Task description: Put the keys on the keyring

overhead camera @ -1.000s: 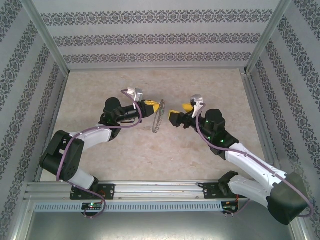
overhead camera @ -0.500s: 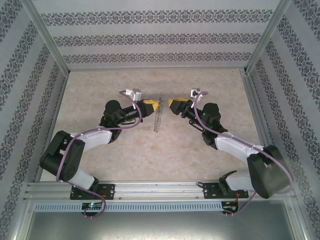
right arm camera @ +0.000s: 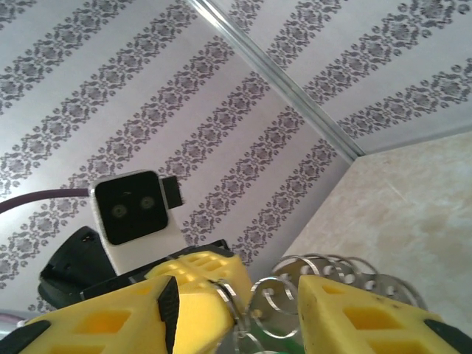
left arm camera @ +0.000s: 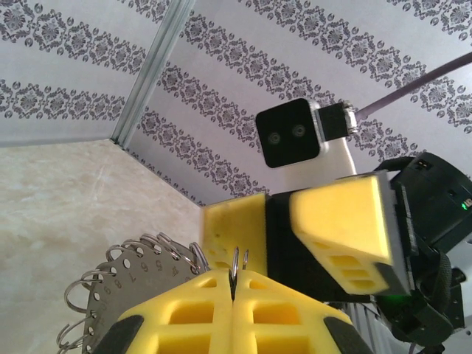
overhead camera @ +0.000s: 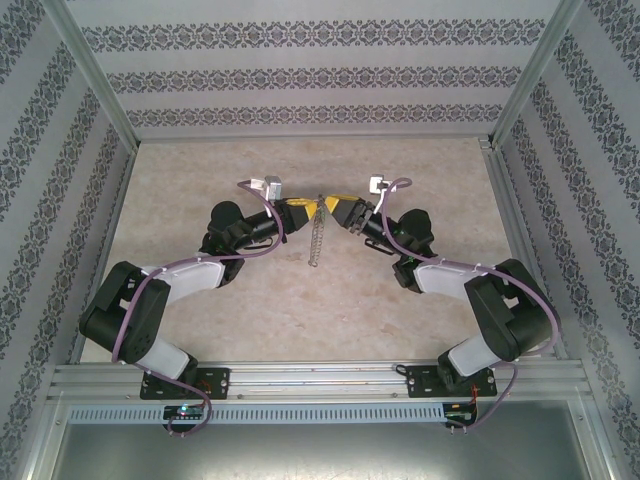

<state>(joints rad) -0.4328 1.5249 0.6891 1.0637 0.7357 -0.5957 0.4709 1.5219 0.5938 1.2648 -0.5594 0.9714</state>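
The keyring [overhead camera: 316, 238] hangs as a dark grey coil from my left gripper [overhead camera: 303, 208]. Close up it is a numbered metal plate [left arm camera: 125, 287] carrying several wire rings. My left gripper [left arm camera: 233, 284] is shut on one thin ring at the top. My right gripper [overhead camera: 338, 208] is open, directly facing the left one, almost touching. Its two yellow fingers [left arm camera: 236, 228] stand apart just beyond the pinched ring. In the right wrist view my right gripper [right arm camera: 232, 299] has the rings [right arm camera: 274, 301] in its gap. A sliver of bright green [right arm camera: 280, 345], perhaps the key, shows below them.
The marble-patterned table [overhead camera: 400, 300] is walled by patterned panels with aluminium posts [overhead camera: 95, 75] at the corners. A metal rail [overhead camera: 320, 378] runs along the near edge by the arm bases. Both forearms crowd the table's middle.
My right gripper has swung left and toward the back wall, closing in on the top of the keyring beside the left gripper. The left gripper has barely moved, still holding the ring.
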